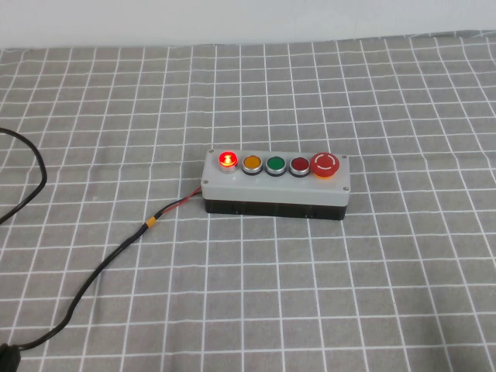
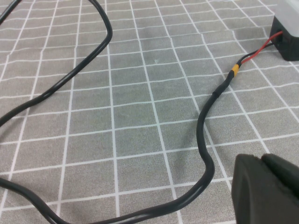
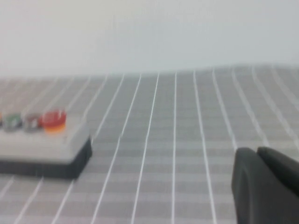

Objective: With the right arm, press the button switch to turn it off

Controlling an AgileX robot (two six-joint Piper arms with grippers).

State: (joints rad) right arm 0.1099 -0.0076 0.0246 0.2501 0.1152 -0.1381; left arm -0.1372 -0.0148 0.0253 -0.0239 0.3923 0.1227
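High view shows the button switch (image 1: 276, 186) lying lengthwise across the middle of the grey checked cloth (image 1: 372, 294). Along its light-grey top run a lit red button (image 1: 228, 160) at the robot's left end, then an orange button (image 1: 252, 164), a green button (image 1: 275, 165), a dark-red button (image 1: 299, 165) and the big red mushroom button (image 1: 325, 164) at the right end. Bare cloth lies open on every side of the box, with a wide stretch to its right and in front of it. Behind it the cloth's far edge meets a white wall (image 1: 248, 19).

From the box's left end, red and black wires lead into a black cable (image 1: 101, 267), which crosses the near-left cloth towards the front-left corner and loops along the left edge.

Only the left gripper's tip appears in the high view, in the front-left corner. The left gripper (image 2: 266, 189) shows in the left wrist view only as a dark corner above the cable, well away from the left end of the box; whether its claw is wide or narrow I cannot tell. The right gripper (image 3: 264, 186) shows likewise in the right wrist view, low over bare cloth, well apart from the box's mushroom end; its claw's state I cannot tell either.
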